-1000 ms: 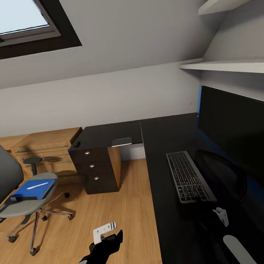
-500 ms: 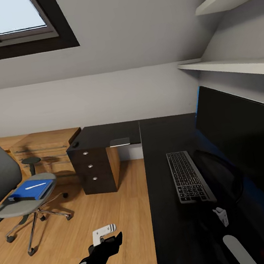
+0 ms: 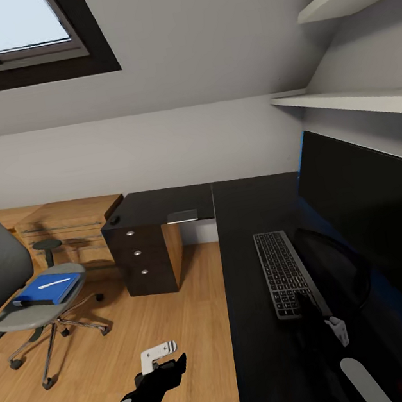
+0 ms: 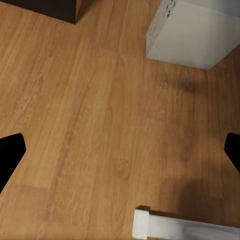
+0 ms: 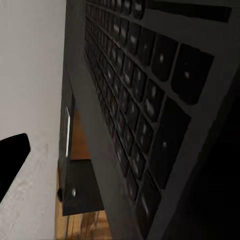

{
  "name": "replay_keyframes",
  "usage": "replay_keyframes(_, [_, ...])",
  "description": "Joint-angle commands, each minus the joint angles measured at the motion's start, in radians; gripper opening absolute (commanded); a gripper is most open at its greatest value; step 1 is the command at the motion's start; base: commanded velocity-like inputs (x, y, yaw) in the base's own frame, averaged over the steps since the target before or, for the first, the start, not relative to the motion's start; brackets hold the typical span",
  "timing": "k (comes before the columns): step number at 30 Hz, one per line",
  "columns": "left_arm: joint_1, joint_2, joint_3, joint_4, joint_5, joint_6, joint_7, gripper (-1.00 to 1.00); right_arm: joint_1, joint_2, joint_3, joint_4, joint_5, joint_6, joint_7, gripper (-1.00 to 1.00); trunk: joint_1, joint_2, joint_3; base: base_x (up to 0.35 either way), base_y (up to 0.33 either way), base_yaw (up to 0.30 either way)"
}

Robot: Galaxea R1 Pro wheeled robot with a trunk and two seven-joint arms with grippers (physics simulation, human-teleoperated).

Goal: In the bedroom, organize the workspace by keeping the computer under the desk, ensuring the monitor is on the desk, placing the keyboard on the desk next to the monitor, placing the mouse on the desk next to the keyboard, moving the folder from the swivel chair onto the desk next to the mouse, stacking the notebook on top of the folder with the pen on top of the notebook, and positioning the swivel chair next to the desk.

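The keyboard (image 3: 285, 271) lies on the black desk (image 3: 265, 359) in front of the monitor (image 3: 375, 212). My right gripper (image 3: 307, 307) hovers open at the keyboard's near end; the right wrist view shows one black fingertip (image 5: 12, 162) beside the keys (image 5: 130, 100). The blue folder (image 3: 46, 290) rests on the swivel chair (image 3: 9, 283) with the pen (image 3: 54, 283) on top. The mouse (image 3: 114, 220) sits on the desk's far corner. My left gripper (image 3: 162, 356) hangs open over the floor; its wrist view shows the computer (image 4: 195, 30). I cannot make out the notebook.
A black three-drawer unit (image 3: 143, 257) stands under the desk's far wing, where a pale flat thing (image 3: 184, 216) lies at the edge. An oak dresser (image 3: 69, 228) is behind the chair. White shelves (image 3: 353, 99) hang above the monitor. A white desk leg (image 4: 175, 227) stands near my left gripper.
The view shifted slightly at first as the camera moved. My right gripper's dark fingers have since come forward over the keyboard's near end. The left arm has stayed still.
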Motion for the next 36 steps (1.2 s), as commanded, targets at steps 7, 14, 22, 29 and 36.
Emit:
replay_keyframes(7, [-0.001,0.000,-0.001,-0.001,0.011,0.003,0.010,1.00,0.000,-0.001,-0.002,0.000,-0.010,0.001,0.005,1.00,0.000,-0.001,-0.001,0.000,0.000,0.000])
replay_keyframes(14, [-0.001,0.000,-0.001,-0.001,0.011,0.003,0.010,1.00,0.000,-0.005,-0.002,0.000,-0.010,0.001,0.005,1.00,0.000,-0.001,-0.001,-0.006,0.000,0.000])
replay_keyframes(22, [-0.001,0.000,0.000,-0.001,0.011,0.003,0.009,1.00,-0.001,-0.005,-0.002,0.001,-0.010,0.002,0.005,1.00,0.000,-0.001,-0.001,-0.251,0.000,0.000])
replay_keyframes(29, [-0.001,0.001,0.000,-0.002,0.011,0.003,0.009,1.00,-0.001,-0.005,-0.002,0.001,-0.010,0.002,0.005,1.00,0.000,-0.001,-0.001,-0.330,0.000,0.000])
replay_keyframes(36, [-0.001,0.006,0.002,-0.003,0.012,0.003,0.010,1.00,-0.001,-0.005,-0.002,0.001,-0.011,0.002,0.005,1.00,0.000,-0.001,-0.001,-0.334,0.000,0.000])
